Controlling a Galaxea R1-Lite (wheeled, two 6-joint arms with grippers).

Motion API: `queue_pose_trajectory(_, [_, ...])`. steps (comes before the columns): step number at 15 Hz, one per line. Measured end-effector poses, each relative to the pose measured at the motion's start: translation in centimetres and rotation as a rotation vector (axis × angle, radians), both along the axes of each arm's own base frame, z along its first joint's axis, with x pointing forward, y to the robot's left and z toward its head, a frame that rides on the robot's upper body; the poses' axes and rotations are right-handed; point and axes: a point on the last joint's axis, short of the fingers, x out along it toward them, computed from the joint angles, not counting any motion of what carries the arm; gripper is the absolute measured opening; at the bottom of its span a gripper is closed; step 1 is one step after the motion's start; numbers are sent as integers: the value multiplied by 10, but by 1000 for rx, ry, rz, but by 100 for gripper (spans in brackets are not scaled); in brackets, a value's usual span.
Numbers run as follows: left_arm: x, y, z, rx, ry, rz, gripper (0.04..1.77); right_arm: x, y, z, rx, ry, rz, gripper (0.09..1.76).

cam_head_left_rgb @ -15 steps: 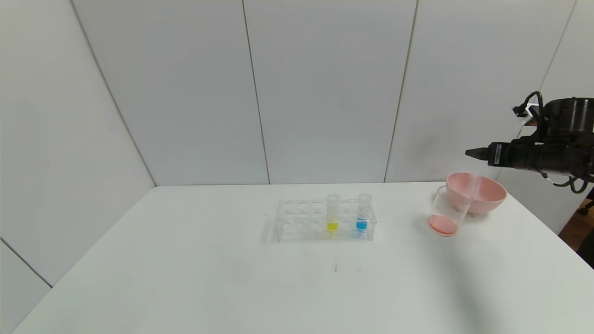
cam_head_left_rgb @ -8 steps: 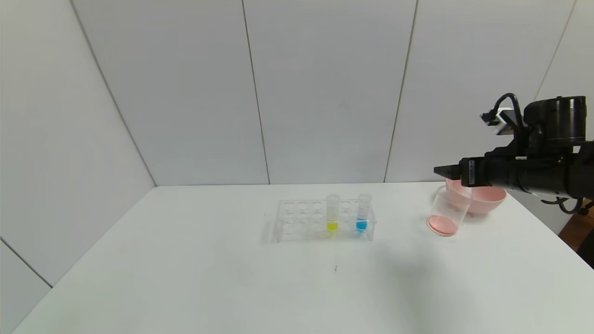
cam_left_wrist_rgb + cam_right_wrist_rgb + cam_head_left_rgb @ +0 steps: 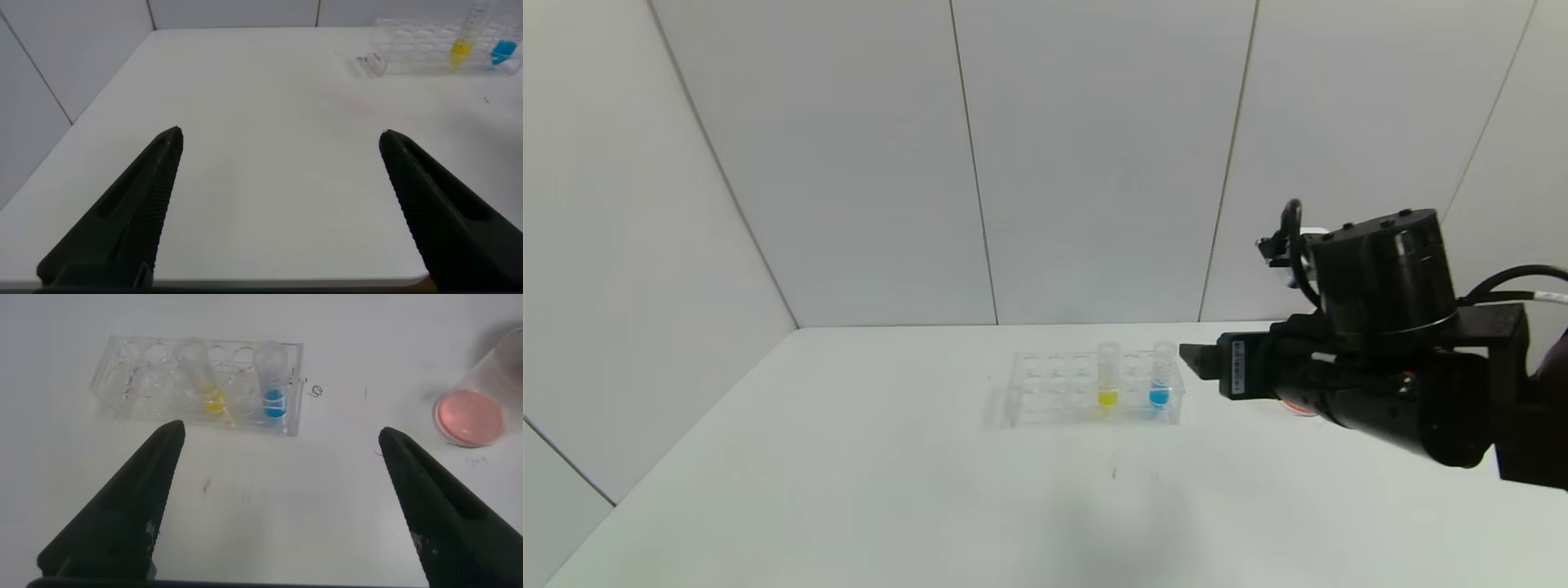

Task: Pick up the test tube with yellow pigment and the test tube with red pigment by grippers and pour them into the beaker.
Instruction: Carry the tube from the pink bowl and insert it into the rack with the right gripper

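Right pincer [image 3: 1188, 359] hangs above the white desk [image 3: 849, 490], fingers spread wide, released, nothing between them. Tip points at the clear tube rack [image 3: 1094, 389], which sits just ahead of the pincer and a little lower. In the right wrist view the two black fingers [image 3: 122, 514] frame the rack [image 3: 200, 384] from above and the rack lies ahead of them, apart, no contact.

Test tube with yellow pigment [image 3: 1108, 376] stands upright in the rack, ahead of the pincer tip, second tube out from it. Nearer the tip, in the same rack, stands the blue-liquid tube [image 3: 1163, 376], also upright, just beside the pincer end in the head view but not touching. The wrist view shows the yellow tube [image 3: 204, 380] and the blue one [image 3: 271, 384] side by side, with empty wells in the rest of the rack.

Beaker [image 3: 482, 404] stands on the desk off to the side of the right pincer, behind its tip, with a shallow layer of red-orange liquid on its bottom. From the head it is almost fully hidden behind the arm; only a sliver of red shows, probably its base.

Left pincer [image 3: 278, 147] is parked above the near desk edge, well away from the rack [image 3: 437, 53], fingers wide apart, released, holding nothing.
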Motion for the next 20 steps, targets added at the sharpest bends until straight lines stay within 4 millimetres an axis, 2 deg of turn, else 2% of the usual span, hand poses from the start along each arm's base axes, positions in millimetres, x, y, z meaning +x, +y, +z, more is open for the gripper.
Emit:
queue_pose_trajectory(4, [0,0,0,0,0,0,172,-14,53,-15,42,3,9,170])
queue_pose_trajectory(9, [0,0,0,0,0,0,172,-5,93,-39,-4,4,10,170])
queue_pose_trajectory(14, [0,0,0,0,0,0,172,27,117,-57,-31,3,-20,170])
queue_pose_trajectory(20, [0,0,0,0,0,0,172,81,118,-84,-52,0,-101,170])
